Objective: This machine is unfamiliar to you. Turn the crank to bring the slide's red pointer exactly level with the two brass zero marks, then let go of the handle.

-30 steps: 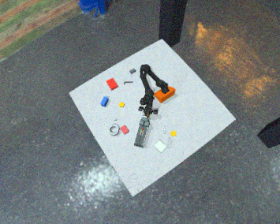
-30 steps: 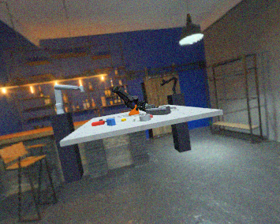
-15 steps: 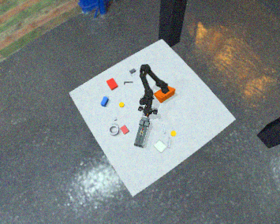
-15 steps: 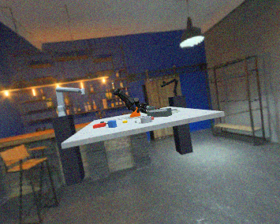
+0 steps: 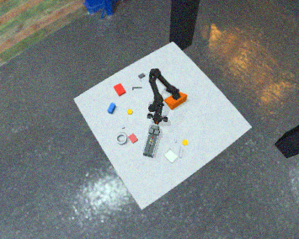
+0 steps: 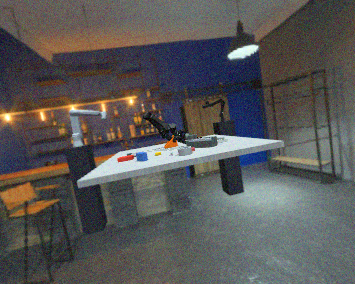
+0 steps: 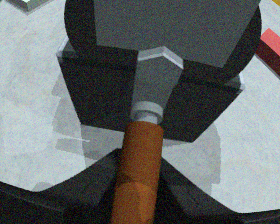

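The grey crank machine (image 5: 149, 149) (image 6: 203, 143) (image 7: 176, 25) stands on the white table. Its grey crank arm (image 7: 157, 82) reaches toward my gripper in the wrist view and ends in an orange-brown cylindrical handle (image 7: 143, 142). My gripper (image 5: 157, 121) (image 7: 136, 159) is shut on this handle, a black finger on either side, at the machine's end nearest the arm. A tiny reddish spot shows on the machine's top in the top view, but the pointer and brass zero marks are too small to tell apart. The wrist view does not show them.
An orange block (image 5: 174, 101) (image 6: 171, 144) is beside the arm's base. A small red block (image 5: 133, 138) (image 7: 277, 52) and a grey ring (image 5: 117, 138) lie on one side of the machine, a pale green tile (image 5: 171, 156) and a yellow piece (image 5: 185, 142) on the other.
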`<state>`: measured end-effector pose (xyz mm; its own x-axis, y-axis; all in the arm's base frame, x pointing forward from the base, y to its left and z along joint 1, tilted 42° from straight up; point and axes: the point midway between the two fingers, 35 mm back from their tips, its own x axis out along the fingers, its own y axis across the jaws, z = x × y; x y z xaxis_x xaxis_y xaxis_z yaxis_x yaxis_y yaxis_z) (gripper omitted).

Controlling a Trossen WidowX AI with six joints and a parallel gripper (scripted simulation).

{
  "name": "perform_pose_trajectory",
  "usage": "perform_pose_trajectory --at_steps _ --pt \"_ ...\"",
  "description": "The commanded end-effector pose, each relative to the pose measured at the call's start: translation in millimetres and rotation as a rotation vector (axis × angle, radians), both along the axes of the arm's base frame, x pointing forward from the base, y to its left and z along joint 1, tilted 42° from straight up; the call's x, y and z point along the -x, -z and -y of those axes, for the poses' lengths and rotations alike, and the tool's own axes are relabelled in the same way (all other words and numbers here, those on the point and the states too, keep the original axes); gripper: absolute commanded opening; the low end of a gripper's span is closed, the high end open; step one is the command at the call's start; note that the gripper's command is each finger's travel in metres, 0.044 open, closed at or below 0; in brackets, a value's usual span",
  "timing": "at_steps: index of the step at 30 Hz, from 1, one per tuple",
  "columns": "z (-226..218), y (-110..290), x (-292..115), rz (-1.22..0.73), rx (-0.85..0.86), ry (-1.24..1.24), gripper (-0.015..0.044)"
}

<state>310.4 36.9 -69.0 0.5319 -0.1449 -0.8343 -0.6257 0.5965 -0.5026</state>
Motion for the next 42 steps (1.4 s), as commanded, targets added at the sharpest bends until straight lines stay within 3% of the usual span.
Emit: perform_pose_trajectory --at_steps 1,42 --pt "5.4 -4.9 -5.7 0.018 0.011 0.015 0.0000" --pt "7.9 -14.0 -11.3 0.018 0.011 0.015 0.0000"
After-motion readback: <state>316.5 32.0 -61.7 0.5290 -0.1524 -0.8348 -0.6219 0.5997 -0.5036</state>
